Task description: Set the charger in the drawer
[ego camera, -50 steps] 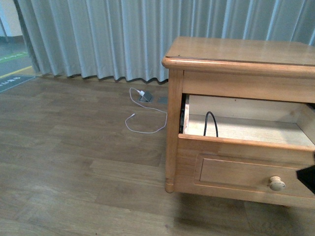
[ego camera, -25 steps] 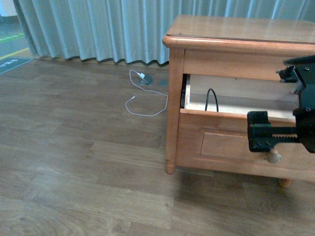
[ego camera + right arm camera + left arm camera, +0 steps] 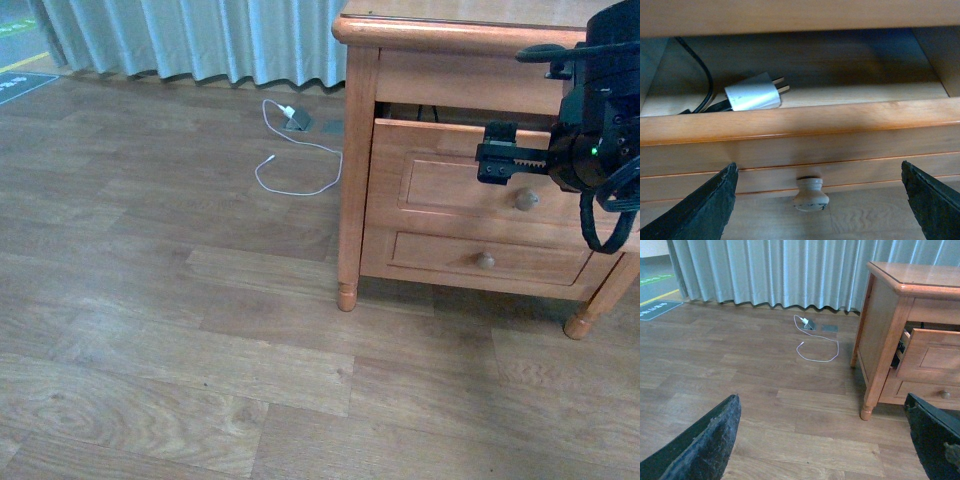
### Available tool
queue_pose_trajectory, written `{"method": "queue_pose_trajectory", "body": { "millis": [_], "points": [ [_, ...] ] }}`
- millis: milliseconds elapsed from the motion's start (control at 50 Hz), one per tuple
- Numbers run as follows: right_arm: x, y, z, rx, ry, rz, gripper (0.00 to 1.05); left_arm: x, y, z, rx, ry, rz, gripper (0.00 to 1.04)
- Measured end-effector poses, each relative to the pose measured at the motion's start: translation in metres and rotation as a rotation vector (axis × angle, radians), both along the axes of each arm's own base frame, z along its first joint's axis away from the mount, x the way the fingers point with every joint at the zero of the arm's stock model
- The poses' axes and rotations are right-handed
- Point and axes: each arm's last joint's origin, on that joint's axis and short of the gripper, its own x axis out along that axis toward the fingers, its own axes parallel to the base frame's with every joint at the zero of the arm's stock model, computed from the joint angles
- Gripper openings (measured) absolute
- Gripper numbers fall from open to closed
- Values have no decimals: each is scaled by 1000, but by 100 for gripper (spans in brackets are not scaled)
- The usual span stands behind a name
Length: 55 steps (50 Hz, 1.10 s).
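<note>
At the far left of the front view a grey curtain [image 3: 190, 40] hangs down to the wood floor [image 3: 150, 330], with the corner of a dark floor mat [image 3: 18, 88] at its foot. Further right, a thin white cable [image 3: 300, 165] loops over the floor from a small white plug [image 3: 289, 111] beside a grey floor socket [image 3: 298, 122]. Right of that stands a light-brown wooden cabinet [image 3: 358, 180] on turned legs, with two drawers one above the other. The upper drawer [image 3: 440, 180] stands partly pulled out, its front clear of the cabinet face, and a round knob [image 3: 526, 200] sits on its panel; the lower drawer [image 3: 440, 255] is closed, with its own knob [image 3: 485, 261]. The charger [image 3: 752, 95] lies inside the upper drawer near one end, a white cube on its side with two metal prongs pointing along the drawer floor, and its black cable [image 3: 700, 75] curves up and away behind it. The right hand [image 3: 497, 165] hovers in front of the upper drawer, just above the knob; in the right wrist view its two dark fingers [image 3: 705, 210] are spread wide on either side of the knob, grasping nothing. In the left wrist view the left hand's fingers [image 3: 705, 445] are also spread wide and empty above bare floor, well apart from the cabinet.
</note>
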Motion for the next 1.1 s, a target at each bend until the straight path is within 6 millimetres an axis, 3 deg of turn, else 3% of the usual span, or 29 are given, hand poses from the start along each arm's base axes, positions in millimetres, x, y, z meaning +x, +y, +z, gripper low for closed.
{"method": "queue_pose_trajectory", "body": {
  "millis": [320,740,880,1100],
  "points": [
    [39,-25,-1,11,-113,-115,97,0,0,0,0,0,0,99],
    [44,-22,-4,51,-128,-132,97,0,0,0,0,0,0,99],
    [25,-19,4,98,-76,-42,97,0,0,0,0,0,0,99],
    [-48,-6,38,134,43,197,97,0,0,0,0,0,0,99]
  ]
}}
